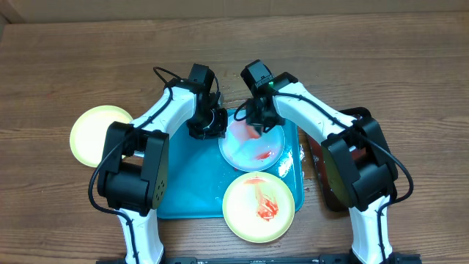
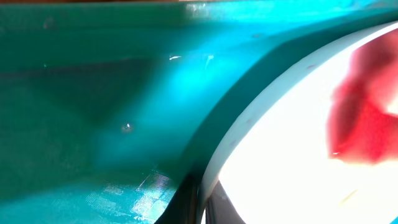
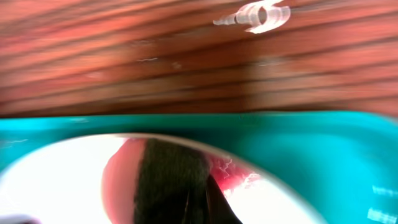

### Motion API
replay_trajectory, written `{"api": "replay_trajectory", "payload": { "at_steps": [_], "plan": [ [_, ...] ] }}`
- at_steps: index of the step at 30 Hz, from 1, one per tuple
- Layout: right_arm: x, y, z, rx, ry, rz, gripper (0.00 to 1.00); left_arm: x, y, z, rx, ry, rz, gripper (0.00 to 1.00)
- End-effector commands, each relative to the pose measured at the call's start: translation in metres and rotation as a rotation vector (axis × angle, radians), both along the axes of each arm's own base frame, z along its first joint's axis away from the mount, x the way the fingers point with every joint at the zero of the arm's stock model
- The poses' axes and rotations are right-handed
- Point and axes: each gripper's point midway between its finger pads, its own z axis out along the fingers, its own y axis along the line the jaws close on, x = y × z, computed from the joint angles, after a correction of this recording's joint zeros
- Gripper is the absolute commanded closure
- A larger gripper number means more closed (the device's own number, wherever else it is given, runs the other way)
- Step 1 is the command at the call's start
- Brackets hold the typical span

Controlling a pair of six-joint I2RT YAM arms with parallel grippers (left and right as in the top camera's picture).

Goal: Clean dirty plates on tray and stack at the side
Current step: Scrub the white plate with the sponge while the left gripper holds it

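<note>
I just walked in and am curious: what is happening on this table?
Two robot arms are cleaning plates on the turquoise tray. The left gripper is shut on the rim of the light blue plate, apparently steadying it, while the right gripper presses something dark, probably a scouring sponge, onto it. Red smears show there and on the front yellow-green plate. One clean yellow-green plate lies on the table at the left.

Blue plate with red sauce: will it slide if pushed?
Probably slides: the light blue plate lies flat on the glossy turquoise tray. Likely stiff and light, looking like thin plastic. Shallow, so unlikely to tip.
</note>
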Motion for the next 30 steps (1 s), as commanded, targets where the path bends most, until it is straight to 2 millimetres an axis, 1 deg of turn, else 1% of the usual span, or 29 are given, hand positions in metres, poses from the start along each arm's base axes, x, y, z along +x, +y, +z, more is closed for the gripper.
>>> {"api": "replay_trajectory", "payload": {
  "at_steps": [1, 4, 8, 12, 14, 17, 18, 20, 21, 23, 26, 30],
  "plan": [
    [0.012, -0.071, -0.001, -0.318, -0.061, -0.021, 0.96, -0.031, 0.037, -0.056, 0.203, 0.139, 0.041, 0.96],
    [-0.003, -0.081, 0.0, -0.372, 0.001, 0.006, 0.96, -0.031, 0.037, -0.056, 0.204, 0.141, 0.048, 0.96],
    [-0.02, -0.082, 0.0, -0.394, 0.065, 0.034, 0.96, -0.031, 0.037, -0.056, 0.204, 0.141, 0.048, 0.96],
    [-0.045, -0.055, -0.005, -0.304, 0.166, 0.164, 0.96, -0.031, 0.037, -0.056, 0.203, 0.143, 0.051, 0.96],
    [-0.057, -0.035, -0.008, -0.235, 0.202, 0.213, 0.96, -0.031, 0.036, -0.055, 0.197, 0.144, 0.055, 0.96],
    [-0.078, 0.0, -0.01, -0.101, 0.26, 0.276, 0.96, -0.031, 0.036, -0.055, 0.197, 0.145, 0.058, 0.96],
    [-0.086, 0.016, -0.009, -0.039, 0.28, 0.295, 0.96, -0.031, 0.036, -0.056, 0.198, 0.145, 0.059, 0.96],
    [-0.096, 0.034, -0.008, 0.035, 0.305, 0.317, 0.96, -0.031, 0.036, -0.055, 0.198, 0.145, 0.058, 0.96],
    [-0.104, 0.051, -0.006, 0.102, 0.323, 0.337, 0.96, -0.031, 0.036, -0.055, 0.198, 0.146, 0.058, 0.96],
    [-0.112, 0.068, -0.003, 0.181, 0.344, 0.355, 0.96, -0.031, 0.036, -0.055, 0.198, 0.146, 0.058, 0.96],
    [-0.118, 0.081, -0.003, 0.263, 0.365, 0.363, 0.96, -0.031, 0.036, -0.055, 0.198, 0.146, 0.058, 0.96],
    [-0.12, 0.095, -0.008, 0.361, 0.369, 0.361, 0.96, -0.032, 0.036, -0.055, 0.199, 0.15, 0.058, 0.96]
  ]
}}
